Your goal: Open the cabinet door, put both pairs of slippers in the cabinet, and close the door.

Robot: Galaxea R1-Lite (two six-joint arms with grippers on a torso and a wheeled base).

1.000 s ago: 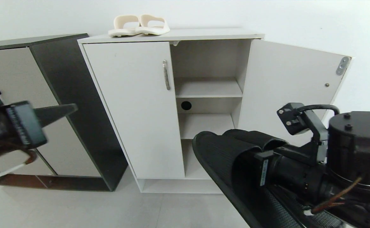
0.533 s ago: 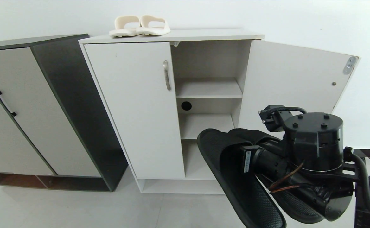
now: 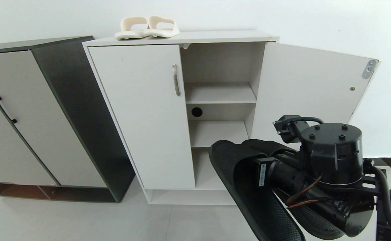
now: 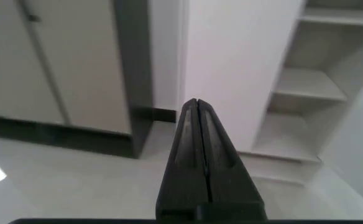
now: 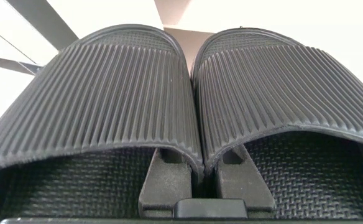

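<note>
My right arm is dipping a bit lower, right jaws clamping the black slippers (image 3: 235, 167) in front of the open cabinet (image 3: 142, 117). Left jaws are sitting together. Beige slippers (image 3: 147, 27) are lying on its top.

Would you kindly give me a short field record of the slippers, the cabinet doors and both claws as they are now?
Black slippers: held as a pair by the right claw, in front of the open compartment
Beige slippers: side by side on the cabinet top
Right door: open
Left door: shut
Left claw: shut, holding nothing
</note>
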